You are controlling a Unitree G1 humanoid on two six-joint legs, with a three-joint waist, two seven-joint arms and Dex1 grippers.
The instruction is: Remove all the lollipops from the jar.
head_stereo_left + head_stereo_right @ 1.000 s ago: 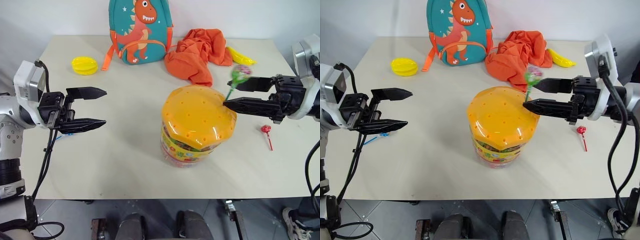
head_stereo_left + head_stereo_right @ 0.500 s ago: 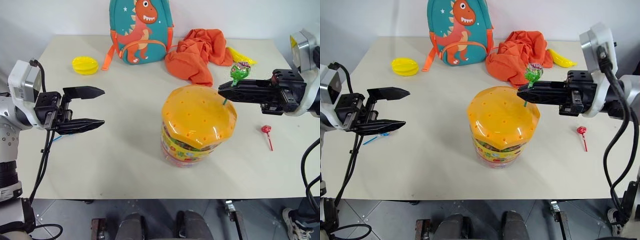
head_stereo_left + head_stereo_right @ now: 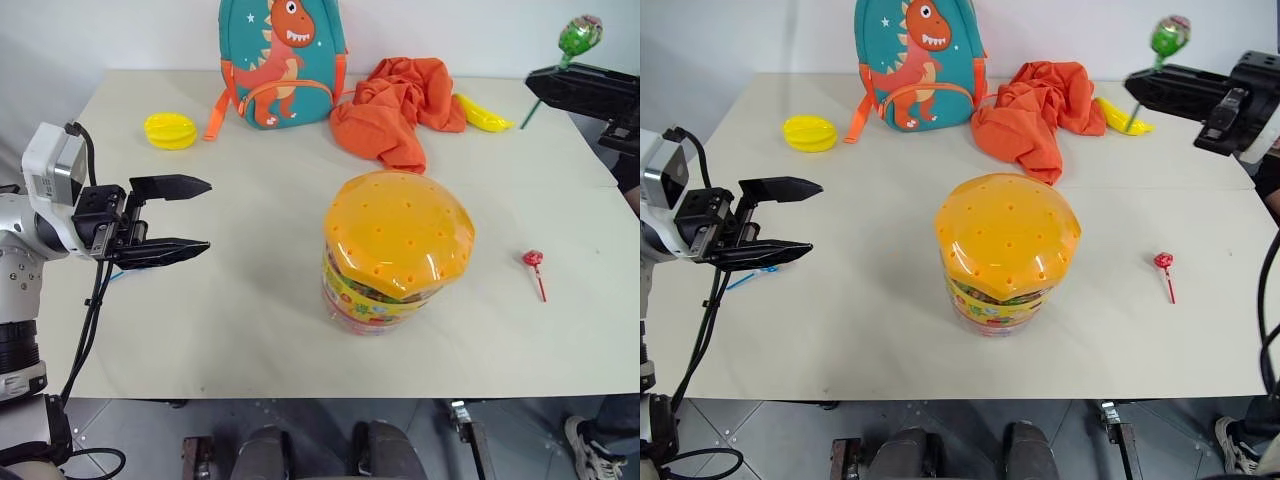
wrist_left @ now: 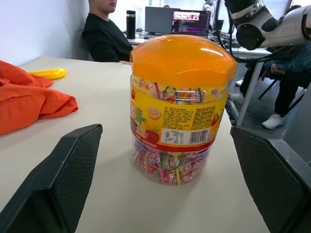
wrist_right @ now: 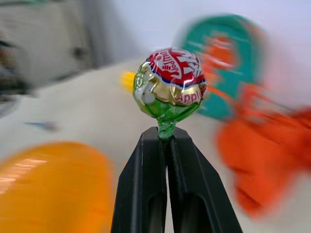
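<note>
The jar (image 3: pixel 398 252), a clear tub with an orange holed lid, stands mid-table, wrapped sweets visible inside it in the left wrist view (image 4: pixel 177 109). My right gripper (image 3: pixel 1137 88) is shut on the stick of a green lollipop (image 3: pixel 1167 36), held high at the far right, well away from the jar; the wrapped head (image 5: pixel 169 83) stands above the fingertips. A red lollipop (image 3: pixel 534 264) lies on the table right of the jar. A blue lollipop (image 3: pixel 748 274) lies at the left edge under my left gripper (image 3: pixel 200 214), which is open, level and pointing toward the jar.
A teal dinosaur backpack (image 3: pixel 282 60) stands at the back with an orange cloth (image 3: pixel 397 105) and a yellow banana-shaped toy (image 3: pixel 482 113) to its right. A small yellow toy star fruit (image 3: pixel 169 130) sits at back left. People sit beyond the table (image 4: pixel 104 34).
My right gripper shut on the green lollipop's stick, pulled it out of the lid and carried it up and to the right. The left gripper has stayed in place.
</note>
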